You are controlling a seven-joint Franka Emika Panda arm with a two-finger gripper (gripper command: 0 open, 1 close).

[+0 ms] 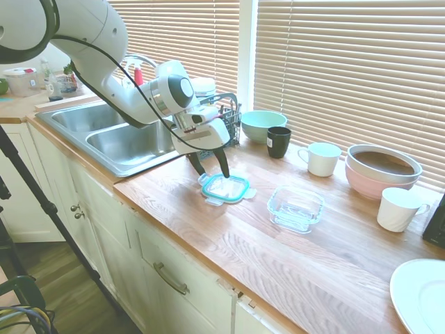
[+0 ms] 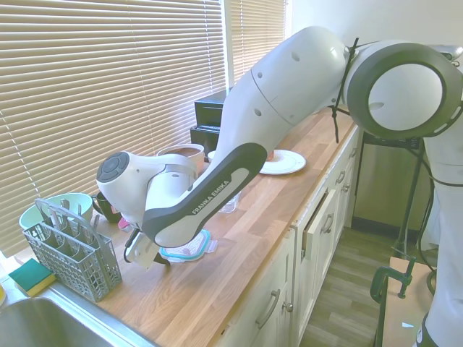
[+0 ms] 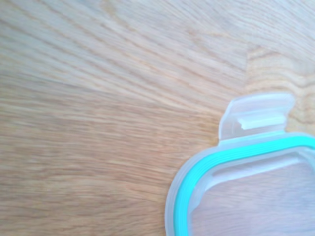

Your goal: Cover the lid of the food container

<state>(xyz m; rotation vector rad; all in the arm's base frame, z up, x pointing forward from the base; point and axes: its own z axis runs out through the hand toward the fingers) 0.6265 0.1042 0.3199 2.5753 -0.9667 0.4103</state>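
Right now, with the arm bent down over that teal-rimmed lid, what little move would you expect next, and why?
Probably a short drop and then closing the fingers on the near edge of the lid. The fingers are spread open and poised right at the lid's rim, the lid lies flat on the counter, and the glass container sits uncovered beside it. So the lid must be gripped before it can go anywhere.

Close over the wooden counter (image 3: 98, 98); corner of the lid (image 3: 236, 196) lying flat, teal rim, one clear snap tab (image 3: 256, 118) sticking out.

Wooden countertop (image 1: 229, 243), lid (image 1: 226, 188), food container (image 1: 297, 207), mugs, bowls, plate, cutlery basket (image 2: 64, 249)
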